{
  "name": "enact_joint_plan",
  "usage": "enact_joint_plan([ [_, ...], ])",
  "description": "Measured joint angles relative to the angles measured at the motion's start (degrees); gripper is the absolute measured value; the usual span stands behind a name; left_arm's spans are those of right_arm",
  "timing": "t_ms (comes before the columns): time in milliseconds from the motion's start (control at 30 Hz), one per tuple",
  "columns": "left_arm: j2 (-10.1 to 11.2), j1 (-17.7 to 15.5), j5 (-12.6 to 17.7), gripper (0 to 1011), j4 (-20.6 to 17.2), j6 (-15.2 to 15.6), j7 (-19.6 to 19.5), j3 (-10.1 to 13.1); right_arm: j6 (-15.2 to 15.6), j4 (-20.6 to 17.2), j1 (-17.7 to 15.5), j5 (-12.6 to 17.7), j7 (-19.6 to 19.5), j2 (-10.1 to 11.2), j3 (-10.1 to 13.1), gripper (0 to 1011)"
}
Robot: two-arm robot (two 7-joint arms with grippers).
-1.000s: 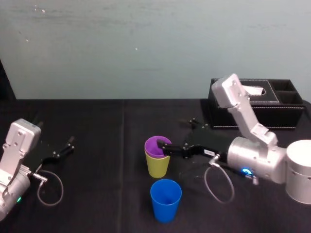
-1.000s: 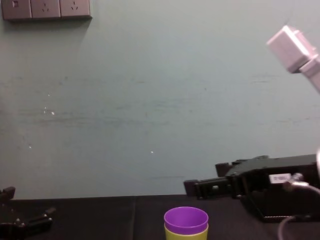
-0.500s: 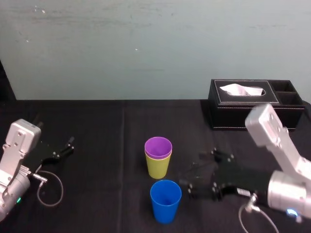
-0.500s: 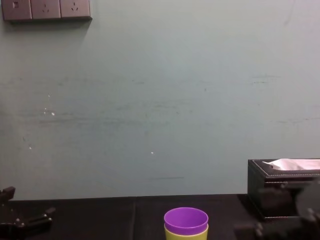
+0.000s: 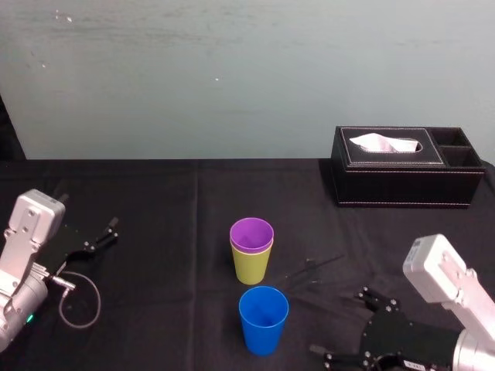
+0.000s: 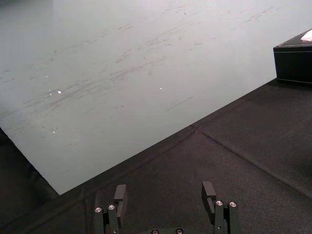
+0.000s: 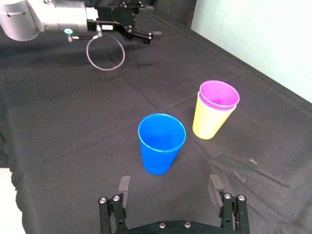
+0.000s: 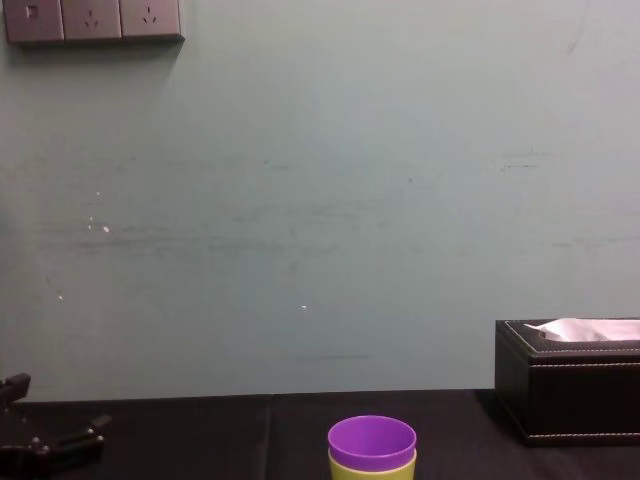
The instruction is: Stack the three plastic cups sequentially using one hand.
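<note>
Released purple cup [image 5: 251, 230] into green cup [image 5: 251, 267]; pulled right gripper [image 7: 169, 187] back near right, wide, empty; go for blue cup [image 5: 263, 321] next. Kept left gripper [image 6: 164, 195] parked left, wide.

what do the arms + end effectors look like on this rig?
The left arm and right arm are silver-grey, with boxy and round housings. The left end effector and right end effector are black and two-fingered, with silver screws. A thin grey cable loops by the left wrist.
</note>
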Motion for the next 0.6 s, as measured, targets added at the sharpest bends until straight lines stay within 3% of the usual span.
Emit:
enact_joint_plan([
  [200, 0.0, 0.0, 0.0, 1000, 0.0, 0.0, 0.0, 0.0, -1.32, 1.24, -1.05, -0.78, 0.47, -0.64, 0.37, 1002],
  [333, 0.0, 0.0, 0.0, 1000, 0.0, 0.0, 0.0, 0.0, -1.45, 2.3, -0.69, -2.23, 0.84, -2.2, -0.47, 1002],
  [600, 0.0, 0.0, 0.0, 1000, 0.0, 0.0, 0.0, 0.0, 1.09, 3.58, 0.77, -5.11, 0.14, -5.6, -2.5, 1002],
])
